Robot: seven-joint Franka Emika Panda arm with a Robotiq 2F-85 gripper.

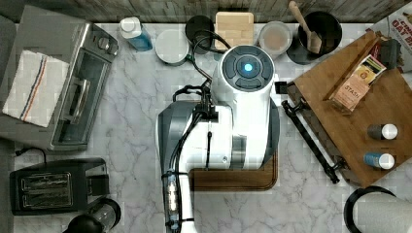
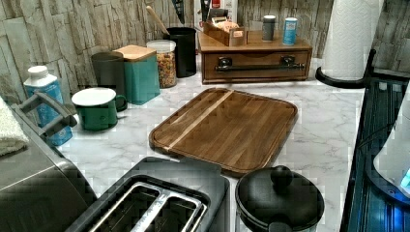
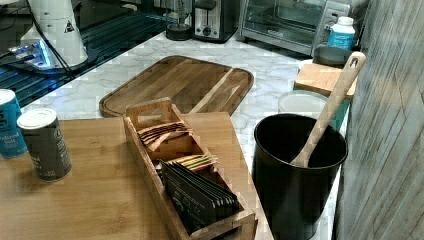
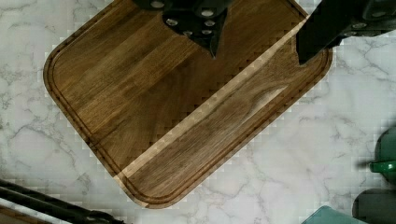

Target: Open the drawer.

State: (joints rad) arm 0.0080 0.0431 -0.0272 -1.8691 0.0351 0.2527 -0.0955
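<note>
The drawer (image 2: pixel 256 62) is the brown wooden front of a bamboo-topped box (image 1: pixel 384 99) and sits flush in the box, shut. Its long black bar handle (image 1: pixel 311 141) runs along the front on two brackets and also appears as the handle (image 2: pixel 256 68) in the left view. In the wrist view my gripper (image 4: pixel 259 51) hangs open above the flat wooden tray (image 4: pixel 177 102), nothing between its two black fingers (image 4: pixel 308 44). A stretch of the handle (image 4: pixel 46 205) shows at the picture's corner, well apart from the fingers. My white arm (image 1: pixel 243 107) covers the tray's middle in the top view.
On the box stand a tea-bag caddy (image 3: pixel 185 175) and two spice shakers (image 1: pixel 381 145). A grey toaster oven (image 1: pixel 63 82), black toaster (image 1: pixel 53 187), green mug (image 2: pixel 96 110), teal canister (image 2: pixel 140 72), black utensil pot (image 3: pixel 295 170) and paper-towel roll (image 2: pixel 350 36) ring the marble counter.
</note>
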